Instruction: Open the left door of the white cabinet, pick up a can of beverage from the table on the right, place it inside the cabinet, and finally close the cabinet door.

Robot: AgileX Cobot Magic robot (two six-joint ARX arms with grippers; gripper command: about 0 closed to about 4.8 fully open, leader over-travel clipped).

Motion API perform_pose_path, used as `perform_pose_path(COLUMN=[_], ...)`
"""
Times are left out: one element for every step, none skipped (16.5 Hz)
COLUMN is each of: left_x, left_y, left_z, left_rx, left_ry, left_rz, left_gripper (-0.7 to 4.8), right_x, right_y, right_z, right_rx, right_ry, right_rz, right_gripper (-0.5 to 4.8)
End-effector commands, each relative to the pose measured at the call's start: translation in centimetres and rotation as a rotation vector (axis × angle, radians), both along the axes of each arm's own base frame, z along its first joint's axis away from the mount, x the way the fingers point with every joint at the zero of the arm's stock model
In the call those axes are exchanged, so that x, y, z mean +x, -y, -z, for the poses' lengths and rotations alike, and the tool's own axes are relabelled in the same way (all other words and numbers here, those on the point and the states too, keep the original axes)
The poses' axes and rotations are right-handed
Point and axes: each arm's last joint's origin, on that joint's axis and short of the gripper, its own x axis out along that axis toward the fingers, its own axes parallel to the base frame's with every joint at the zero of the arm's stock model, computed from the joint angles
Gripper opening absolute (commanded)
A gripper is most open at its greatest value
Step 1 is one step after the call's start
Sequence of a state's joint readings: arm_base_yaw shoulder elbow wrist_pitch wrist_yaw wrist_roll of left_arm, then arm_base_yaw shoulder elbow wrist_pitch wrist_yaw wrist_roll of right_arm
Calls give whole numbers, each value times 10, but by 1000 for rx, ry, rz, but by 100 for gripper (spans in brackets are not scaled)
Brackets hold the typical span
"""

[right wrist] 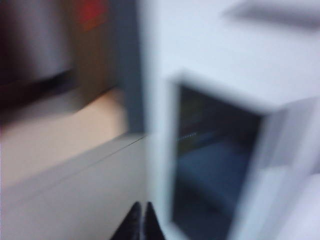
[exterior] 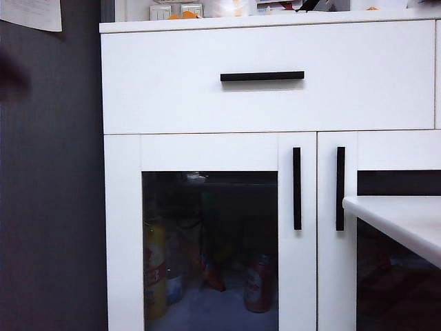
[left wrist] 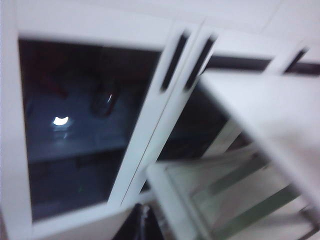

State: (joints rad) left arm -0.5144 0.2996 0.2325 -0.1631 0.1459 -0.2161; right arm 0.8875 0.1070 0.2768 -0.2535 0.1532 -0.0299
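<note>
- Nearest me, the plain white table point(exterior: 406, 221) with its thick rounded edge juts in from the right, its corner just in front of the narrower right door; nothing stands on the part I can see.
- Behind it the tall white cabinet point(exterior: 269, 103) fills the view, drawer with a black horizontal handle point(exterior: 262, 76) above two glass doors.
- The left door point(exterior: 210, 152), white frame around dark glass, is shut flush; its vertical black bar handle point(exterior: 297, 187) stands just beside the right door's matching bar.
- Through the glass, the small red can of beverage point(exterior: 258, 284) stands upright on the cabinet shelf, well apart from a taller yellow bottle point(exterior: 155, 269) at the left.
- A dark grey wall point(exterior: 52, 207) runs left of the cabinet.
- Only the left tool shows from the room camera, as a dark blur at the left edge.
- The right wrist camera, badly blurred, shows the right tool point(right wrist: 140, 222), fingertips pressed together, empty, short of the cabinet front.
- The left wrist camera shows the left tool point(left wrist: 142, 225) only as a dark sliver, closed, facing both doors and the table's underframe.
</note>
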Motion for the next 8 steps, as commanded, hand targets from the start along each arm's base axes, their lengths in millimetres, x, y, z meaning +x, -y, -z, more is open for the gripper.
perform_pose_path(left_x=[3, 3, 2, 2, 2, 2, 2, 2], left_y=[3, 2, 2, 2, 2, 2, 2, 2], left_z=[15, 17, 19, 21, 21, 21, 21, 21], left_rx=[-37, -29, -16, -8, -5, -6, -5, -5], left_ry=[49, 35, 14, 0, -5, -4, -4, -4], left_rz=[27, 28, 26, 25, 27, 27, 24, 24], left_gripper=[-6, -6, -6, -6, -6, -6, -6, -6], right_x=[0, 1, 1, 2, 2, 2, 2, 2], right_y=[-9, -9, -8, -7, -7, -7, -7, -7], right_z=[22, 24, 26, 28, 28, 28, 28, 28], right_rx=[19, 9, -7, -19, -23, -22, -22, -22], right_ry=[-80, -88, -99, -106, -107, -107, -107, -107], right_rz=[-170, -160, -130, -106, -93, -95, -93, -93], right_gripper=[2, 3, 4, 4, 4, 4, 4, 4])
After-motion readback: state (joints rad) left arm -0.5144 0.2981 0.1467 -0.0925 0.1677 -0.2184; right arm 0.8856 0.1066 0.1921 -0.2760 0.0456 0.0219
